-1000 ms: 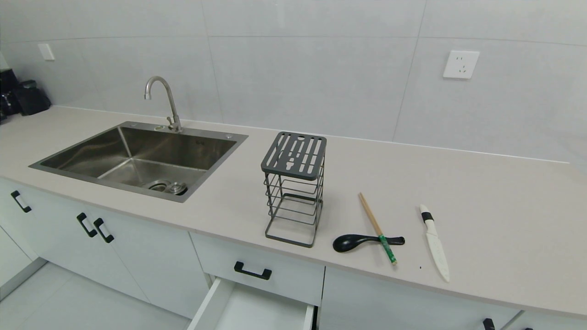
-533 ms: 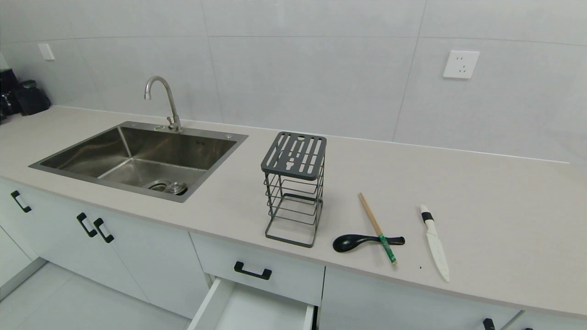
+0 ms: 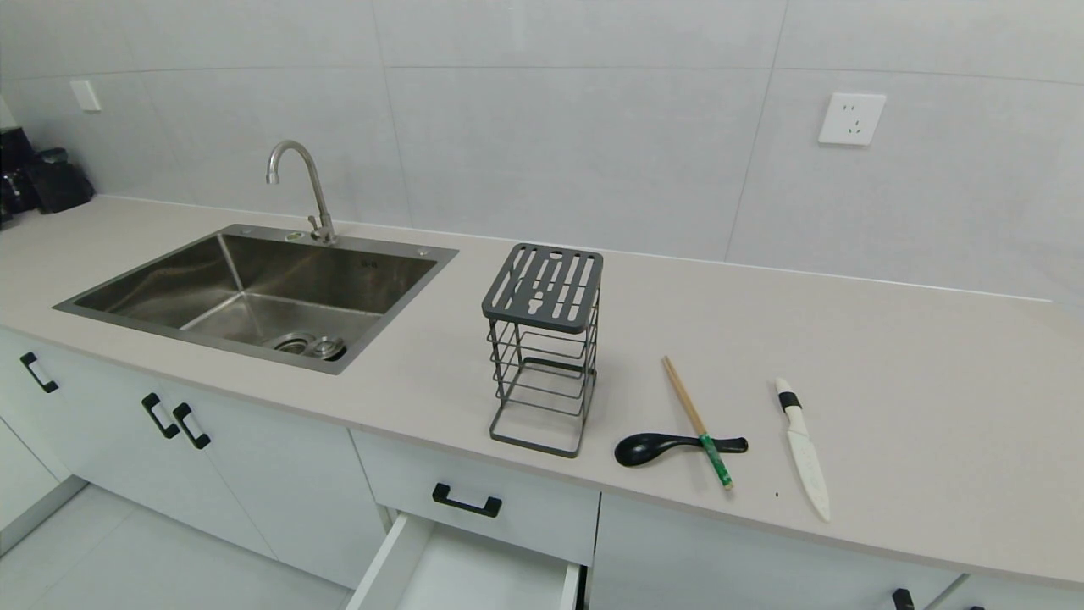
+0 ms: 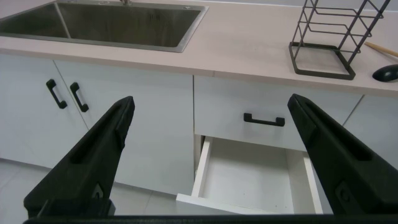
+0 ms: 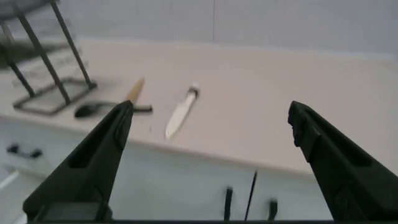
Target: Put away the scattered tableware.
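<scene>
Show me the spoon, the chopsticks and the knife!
spoon (image 3: 637, 450): head view, on its black bowl.
chopsticks (image 3: 687, 405): head view, on the wooden shaft.
knife (image 3: 809, 470): head view, on its white blade.

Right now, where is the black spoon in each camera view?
Head view: black spoon on the counter, between the wire rack and the white knife, crossed by the chopsticks.
Left wrist view: black spoon on the counter beside the wire rack.
Right wrist view: black spoon between wire rack and white knife.
Shared landmark: the wire rack.
</scene>
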Controlling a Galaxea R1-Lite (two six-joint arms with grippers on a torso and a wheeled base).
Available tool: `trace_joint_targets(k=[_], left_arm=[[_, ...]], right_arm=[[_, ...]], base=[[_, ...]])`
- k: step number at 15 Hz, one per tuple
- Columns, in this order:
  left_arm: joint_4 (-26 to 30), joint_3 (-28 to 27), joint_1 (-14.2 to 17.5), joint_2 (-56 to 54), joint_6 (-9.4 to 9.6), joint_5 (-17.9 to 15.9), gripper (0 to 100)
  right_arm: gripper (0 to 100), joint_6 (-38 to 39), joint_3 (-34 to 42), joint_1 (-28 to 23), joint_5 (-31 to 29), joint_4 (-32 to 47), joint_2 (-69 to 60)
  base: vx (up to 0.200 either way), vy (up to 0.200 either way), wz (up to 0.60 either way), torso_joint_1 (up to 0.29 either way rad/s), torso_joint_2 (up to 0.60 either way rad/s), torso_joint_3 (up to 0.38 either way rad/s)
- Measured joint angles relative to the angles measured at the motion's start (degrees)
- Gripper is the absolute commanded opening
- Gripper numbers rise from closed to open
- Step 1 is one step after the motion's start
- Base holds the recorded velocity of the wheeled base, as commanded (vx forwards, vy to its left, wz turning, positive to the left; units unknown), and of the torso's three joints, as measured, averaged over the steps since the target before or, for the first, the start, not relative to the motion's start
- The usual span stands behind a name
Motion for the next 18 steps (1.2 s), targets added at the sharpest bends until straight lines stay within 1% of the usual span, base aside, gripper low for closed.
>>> trace_joint_targets(k=[1,2,4,6,8,12,16,18], left_arm=[[0.0,0.0,0.0,0.0,0.0,0.0,100],[0.0,0.0,0.0,0.0,0.0,0.0,100],[0.0,0.0,0.0,0.0,0.0,0.0,100],[0.0,0.0,0.0,0.0,0.0,0.0,100],[0.0,0.0,0.0,0.0,0.0,0.0,100],[0.0,0.0,0.0,0.0,0.0,0.0,100],[0.0,0.0,0.0,0.0,0.0,0.0,100],[0.0,0.0,0.0,0.0,0.0,0.0,100]], right_arm=[[100,0.0,-1.0,0.0,0.9,-0.8,0.0],[100,0.0,-2.4,0.0,2.2,1.6,0.1],[100,-0.1,-5.3,-0.2,4.5,4.1,0.6],[100,-0.3,-8.4,0.0,7.1,5.6,3.3],[100,-1.0,-9.9,0.6,10.3,6.0,7.3],[100,-2.4,-11.5,2.6,14.4,6.0,18.9],[100,-10.1,-12.8,5.9,15.5,5.6,33.8],[100,-12.4,-13.8,7.8,15.5,4.2,41.4]], base=[[0.0,0.0,0.0,0.0,0.0,0.0],[0.0,0.0,0.0,0.0,0.0,0.0],[0.0,0.0,0.0,0.0,0.0,0.0],[0.0,0.0,0.0,0.0,0.0,0.0],[0.0,0.0,0.0,0.0,0.0,0.0],[0.0,0.0,0.0,0.0,0.0,0.0],[0.0,0.0,0.0,0.0,0.0,0.0],[0.0,0.0,0.0,0.0,0.0,0.0]])
